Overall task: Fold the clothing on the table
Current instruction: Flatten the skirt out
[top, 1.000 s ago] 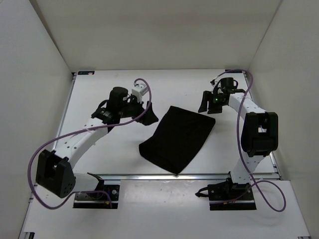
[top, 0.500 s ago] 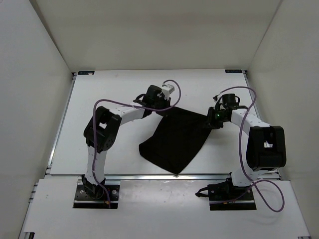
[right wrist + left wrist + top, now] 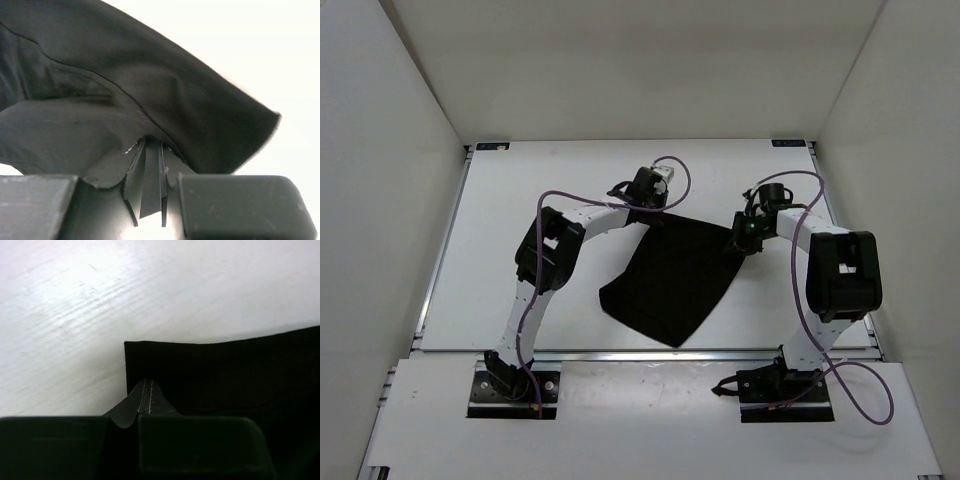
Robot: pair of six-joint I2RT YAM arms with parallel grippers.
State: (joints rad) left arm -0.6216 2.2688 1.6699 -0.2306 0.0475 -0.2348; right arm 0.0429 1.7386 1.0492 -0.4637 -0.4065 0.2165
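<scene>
Now clothing far corners pinched: left tool, right tool.

We see a plain white back wall and two white side walls, evenly and softly lit.

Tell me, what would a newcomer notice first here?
The black clothing lies spread in the middle of the white table. The left hand and the right hand each pinch one of its far corners, shut tight on the fabric.
</scene>
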